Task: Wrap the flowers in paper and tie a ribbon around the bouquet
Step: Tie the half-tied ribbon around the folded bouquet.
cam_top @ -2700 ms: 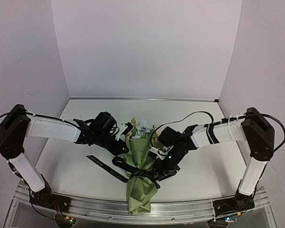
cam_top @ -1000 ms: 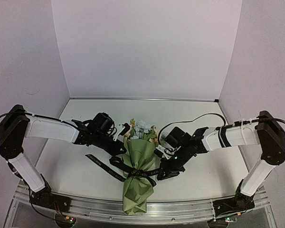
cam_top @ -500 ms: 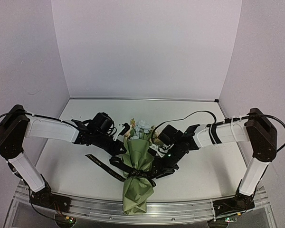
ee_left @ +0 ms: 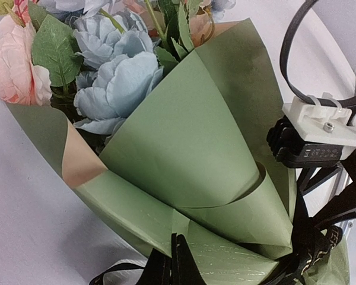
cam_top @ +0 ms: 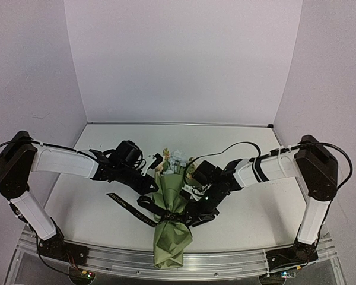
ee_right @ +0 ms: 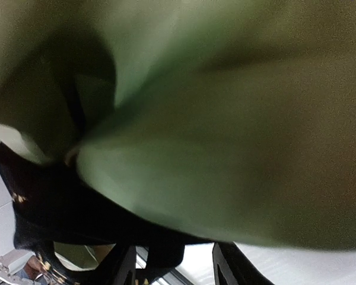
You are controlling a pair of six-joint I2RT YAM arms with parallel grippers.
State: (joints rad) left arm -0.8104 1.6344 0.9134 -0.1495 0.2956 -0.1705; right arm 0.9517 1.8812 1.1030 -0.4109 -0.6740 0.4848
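Filling right wrist view: blurred paper (ee_right: pixel 225 148)

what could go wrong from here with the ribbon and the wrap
1. The right gripper is open, so the ribbon may slacken round the paper unless already knotted, which I cannot tell.
2. The paper's overlap looks loosely curled; it could spring open.
3. The right gripper sits close against the paper and may crease it.

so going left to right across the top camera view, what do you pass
white forearm of the left arm → loose tail of the narrow black ribbon with white lettering → olive-green paper cone of the bouquet → white forearm of the right arm
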